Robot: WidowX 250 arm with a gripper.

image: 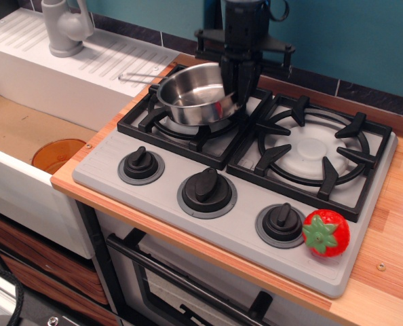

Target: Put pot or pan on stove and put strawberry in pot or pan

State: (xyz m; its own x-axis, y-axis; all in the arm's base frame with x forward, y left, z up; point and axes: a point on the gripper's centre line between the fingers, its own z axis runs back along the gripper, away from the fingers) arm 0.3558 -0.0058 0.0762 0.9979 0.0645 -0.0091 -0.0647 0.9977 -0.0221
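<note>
Over the left burner of the stove (pixel 242 224), the upright gripper (pixel 234 85) (fingers pointing down) clamps the pan (pixel 191 103) rim.

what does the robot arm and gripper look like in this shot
The gripper is all black: a blocky, roughly cylindrical wrist body that narrows to two slim dark fingers, with a flat black crossbar behind it sticking out on both sides. A thin black cable loops off its upper right. No markings or labels are readable.

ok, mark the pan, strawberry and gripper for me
pan (pixel 188 95): main camera view, on the inner bottom.
strawberry (pixel 334 234): main camera view, on the red body.
gripper (pixel 237 80): main camera view, at the fingertips on the pan's rim.
</note>
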